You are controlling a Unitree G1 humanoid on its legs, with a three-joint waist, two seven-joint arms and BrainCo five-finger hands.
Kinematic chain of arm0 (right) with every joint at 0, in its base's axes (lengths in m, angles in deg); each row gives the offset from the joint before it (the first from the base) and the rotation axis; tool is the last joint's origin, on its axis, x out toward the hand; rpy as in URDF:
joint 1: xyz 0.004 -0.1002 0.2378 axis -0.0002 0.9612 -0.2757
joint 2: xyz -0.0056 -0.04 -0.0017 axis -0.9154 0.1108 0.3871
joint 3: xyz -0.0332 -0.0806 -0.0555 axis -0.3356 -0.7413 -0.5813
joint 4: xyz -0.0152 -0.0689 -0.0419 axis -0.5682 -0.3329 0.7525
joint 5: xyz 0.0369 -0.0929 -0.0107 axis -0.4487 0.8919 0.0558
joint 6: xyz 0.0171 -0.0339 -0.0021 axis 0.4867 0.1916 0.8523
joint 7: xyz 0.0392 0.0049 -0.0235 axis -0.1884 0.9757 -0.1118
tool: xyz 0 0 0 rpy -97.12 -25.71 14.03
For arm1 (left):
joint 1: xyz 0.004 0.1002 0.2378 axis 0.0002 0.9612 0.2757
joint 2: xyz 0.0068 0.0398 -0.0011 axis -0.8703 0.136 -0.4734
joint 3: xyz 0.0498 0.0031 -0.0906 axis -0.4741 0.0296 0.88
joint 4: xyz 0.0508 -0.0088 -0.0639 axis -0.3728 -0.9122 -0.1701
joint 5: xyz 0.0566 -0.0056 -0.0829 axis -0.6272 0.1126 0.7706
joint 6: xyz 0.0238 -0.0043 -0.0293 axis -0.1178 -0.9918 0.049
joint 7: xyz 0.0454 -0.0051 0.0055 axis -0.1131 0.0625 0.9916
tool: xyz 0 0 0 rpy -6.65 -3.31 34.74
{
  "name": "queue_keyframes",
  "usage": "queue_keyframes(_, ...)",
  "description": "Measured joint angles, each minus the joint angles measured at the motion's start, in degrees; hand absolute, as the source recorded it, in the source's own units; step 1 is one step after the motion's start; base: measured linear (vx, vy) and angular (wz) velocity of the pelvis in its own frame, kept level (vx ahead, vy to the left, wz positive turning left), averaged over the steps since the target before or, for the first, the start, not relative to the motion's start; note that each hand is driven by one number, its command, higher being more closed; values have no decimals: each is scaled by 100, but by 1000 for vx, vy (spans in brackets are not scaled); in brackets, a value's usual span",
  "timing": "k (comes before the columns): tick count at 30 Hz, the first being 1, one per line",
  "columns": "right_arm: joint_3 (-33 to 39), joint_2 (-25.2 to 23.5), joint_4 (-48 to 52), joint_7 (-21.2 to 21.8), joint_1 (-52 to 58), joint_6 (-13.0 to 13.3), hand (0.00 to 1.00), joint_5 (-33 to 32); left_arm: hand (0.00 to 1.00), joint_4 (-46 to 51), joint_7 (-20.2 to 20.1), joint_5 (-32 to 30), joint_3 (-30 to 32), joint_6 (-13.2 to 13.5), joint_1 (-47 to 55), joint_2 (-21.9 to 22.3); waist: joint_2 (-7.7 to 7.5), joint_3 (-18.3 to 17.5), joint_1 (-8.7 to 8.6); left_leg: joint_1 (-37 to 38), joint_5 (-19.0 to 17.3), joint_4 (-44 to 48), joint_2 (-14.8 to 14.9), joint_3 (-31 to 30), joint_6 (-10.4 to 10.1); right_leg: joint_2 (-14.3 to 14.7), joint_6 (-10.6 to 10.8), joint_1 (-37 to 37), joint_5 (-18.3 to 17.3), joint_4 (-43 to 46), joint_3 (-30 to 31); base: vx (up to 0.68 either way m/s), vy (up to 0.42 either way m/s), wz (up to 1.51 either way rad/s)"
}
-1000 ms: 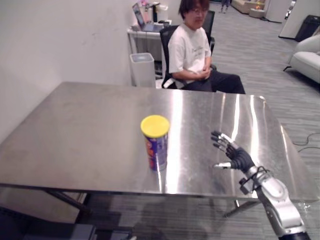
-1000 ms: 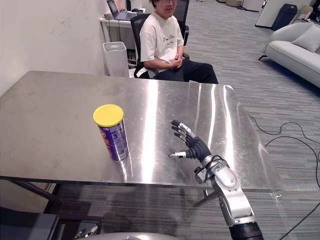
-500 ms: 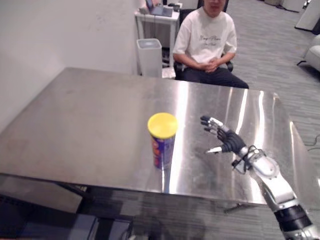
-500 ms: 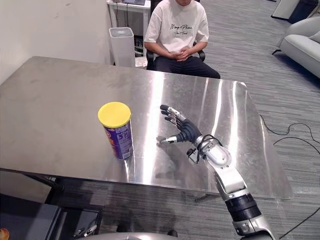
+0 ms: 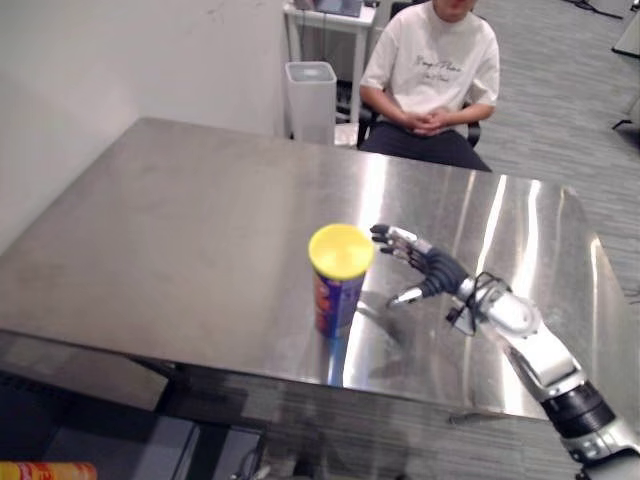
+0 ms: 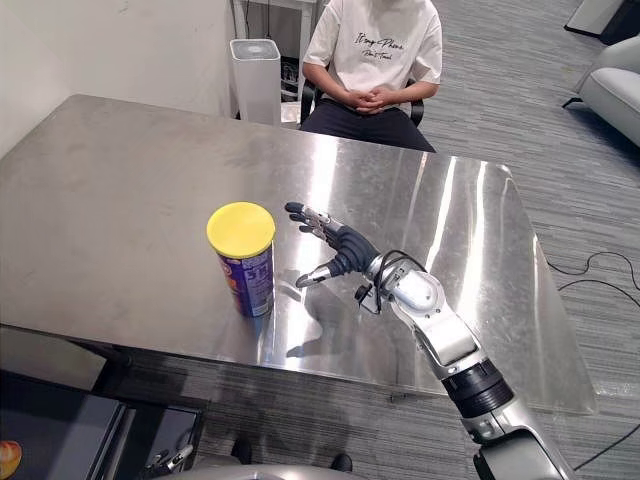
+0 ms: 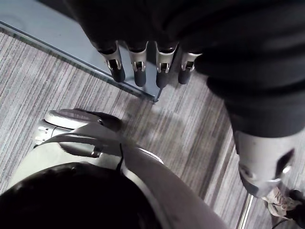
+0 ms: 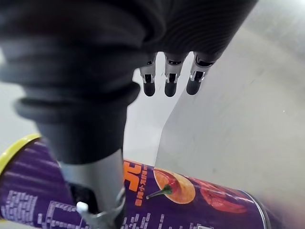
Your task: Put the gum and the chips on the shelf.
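Table [image 6: 120,180] edge near upright chips can [image 6: 245,268]

The purple, yellow-lidded chips can [image 8: 181,205] runs off the right wrist view's edges. The white-shirted person [image 6: 372,50] is cropped at the neck. A cropped red-and-yellow object [image 5: 40,470] is unidentifiable.

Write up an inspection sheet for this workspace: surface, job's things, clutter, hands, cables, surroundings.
Surface: steel table, bare and reflective.
Job's things: chips can, purple with a yellow lid, upright near the table's front edge.
Clutter: nothing seen.
Hands: right hand open, fingers spread, just right of the can; contact cannot be told. Left hand open, fingers straight, off the table over the floor.
Cables: nothing seen on the table.
Surroundings: person seated at the far side, hands clasped; white bin by the wall; sofa at far right.
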Motion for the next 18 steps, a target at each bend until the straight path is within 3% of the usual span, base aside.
queue_keyframes(18, -666, 62, 46, 56, -514, -1, 0, -88, 0, 95, 77, -2, -30, 0, -11, 4, -17, 24, 124, -37, -1, 40, 4, -21, 1, -1, 0, -14, 0, 11, -6, -2, -1, 0)
